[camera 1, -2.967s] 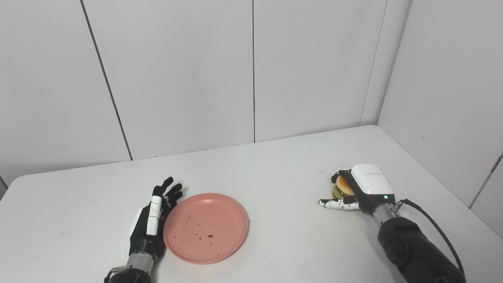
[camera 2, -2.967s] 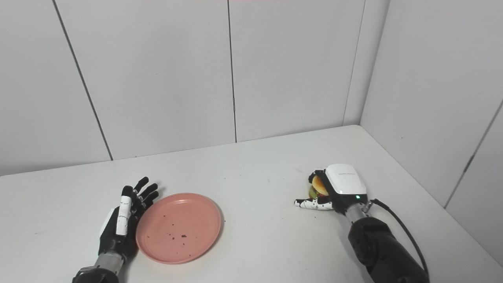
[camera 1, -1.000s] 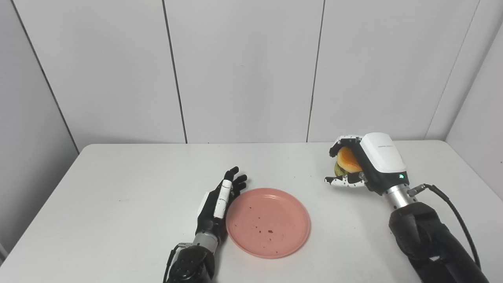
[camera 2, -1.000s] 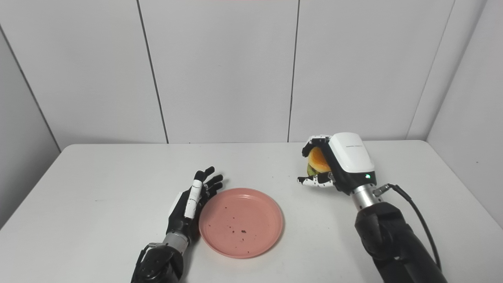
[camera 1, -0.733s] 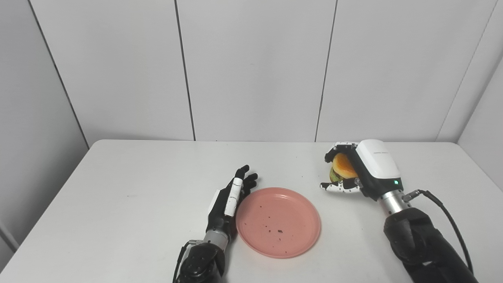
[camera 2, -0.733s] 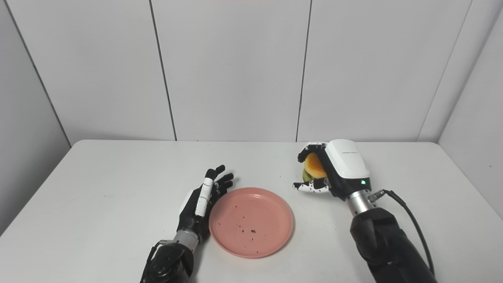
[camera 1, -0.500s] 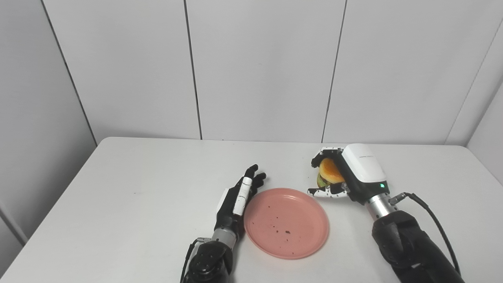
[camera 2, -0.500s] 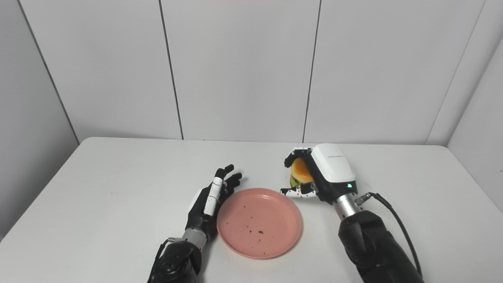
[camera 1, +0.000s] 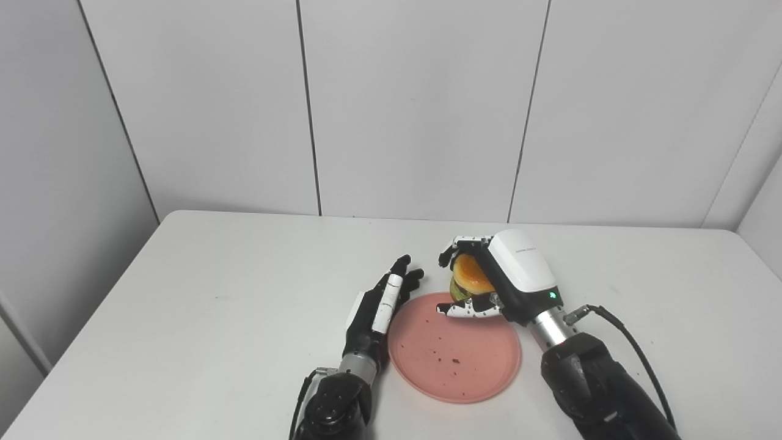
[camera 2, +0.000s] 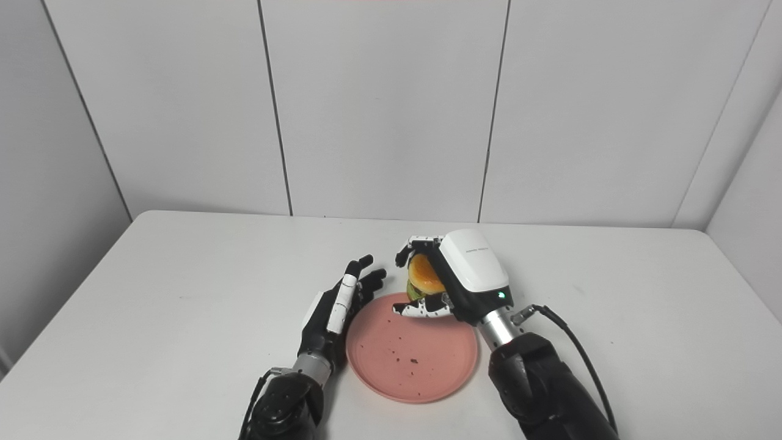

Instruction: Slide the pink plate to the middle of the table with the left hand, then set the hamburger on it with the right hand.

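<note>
Carried leftward from the table's right side, the hamburger (camera 1: 469,276) now hangs clamped in the right hand (camera 1: 498,284) over the pink plate's (camera 1: 455,366) far rim, mid-table, while the left hand (camera 1: 379,305), fingers apart, flanks its left edge.

- A bare test room or lab: plain white wall panels (camera 1: 415,104) on all sides.
- One white table (camera 1: 201,293) set into the corner.

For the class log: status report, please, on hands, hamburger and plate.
Right hand shut on hamburger, above the pink plate far rim. Left hand open, beside plate's left edge. Path clear.
</note>
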Controlling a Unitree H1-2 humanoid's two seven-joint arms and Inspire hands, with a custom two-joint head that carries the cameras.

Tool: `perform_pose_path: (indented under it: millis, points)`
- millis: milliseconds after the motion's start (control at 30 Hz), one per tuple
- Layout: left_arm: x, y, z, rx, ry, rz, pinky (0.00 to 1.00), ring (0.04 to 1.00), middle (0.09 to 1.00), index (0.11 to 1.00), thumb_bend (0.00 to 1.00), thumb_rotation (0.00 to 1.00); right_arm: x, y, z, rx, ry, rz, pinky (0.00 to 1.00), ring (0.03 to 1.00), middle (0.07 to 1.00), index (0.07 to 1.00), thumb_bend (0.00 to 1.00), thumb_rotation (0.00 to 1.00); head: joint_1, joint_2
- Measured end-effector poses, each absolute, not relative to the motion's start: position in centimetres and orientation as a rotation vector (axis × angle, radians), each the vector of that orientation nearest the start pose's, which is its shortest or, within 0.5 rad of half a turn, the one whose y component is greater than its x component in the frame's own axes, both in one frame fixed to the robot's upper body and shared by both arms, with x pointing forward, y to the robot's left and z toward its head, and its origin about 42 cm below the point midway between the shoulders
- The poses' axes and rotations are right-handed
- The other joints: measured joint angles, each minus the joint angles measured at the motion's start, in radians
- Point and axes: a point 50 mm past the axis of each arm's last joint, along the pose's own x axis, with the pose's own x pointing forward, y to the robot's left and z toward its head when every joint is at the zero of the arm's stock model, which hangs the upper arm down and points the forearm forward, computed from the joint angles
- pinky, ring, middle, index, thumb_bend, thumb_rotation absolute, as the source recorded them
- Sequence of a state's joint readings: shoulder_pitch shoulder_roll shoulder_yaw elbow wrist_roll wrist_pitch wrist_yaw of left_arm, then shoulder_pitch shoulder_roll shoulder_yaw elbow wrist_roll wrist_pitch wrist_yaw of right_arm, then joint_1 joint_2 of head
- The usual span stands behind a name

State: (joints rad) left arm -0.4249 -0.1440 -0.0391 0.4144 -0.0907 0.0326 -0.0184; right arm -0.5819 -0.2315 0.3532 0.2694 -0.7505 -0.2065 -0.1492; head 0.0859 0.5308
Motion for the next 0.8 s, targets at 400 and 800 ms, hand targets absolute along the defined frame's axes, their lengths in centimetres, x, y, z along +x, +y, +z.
perform_pose_path:
  millis: [400,800]
  points:
    - [40.4,9.8,12.5,-0.177,0.044,-0.228,0.96,0.889,0.865,0.875,0.82,0.95,42.9,-14.3,20.9,-1.04,-0.634,0.294,0.29,0.348,0.517,0.468,0.52,0.0,-0.032,0.003]
    - [40.5,10.3,12.5,-0.161,0.042,-0.242,0.92,0.878,0.865,0.887,0.79,0.95,42.9,-14.2,19.0,-1.035,-0.586,0.334,0.28,0.338,0.497,0.474,0.52,0.0,-0.052,0.005]
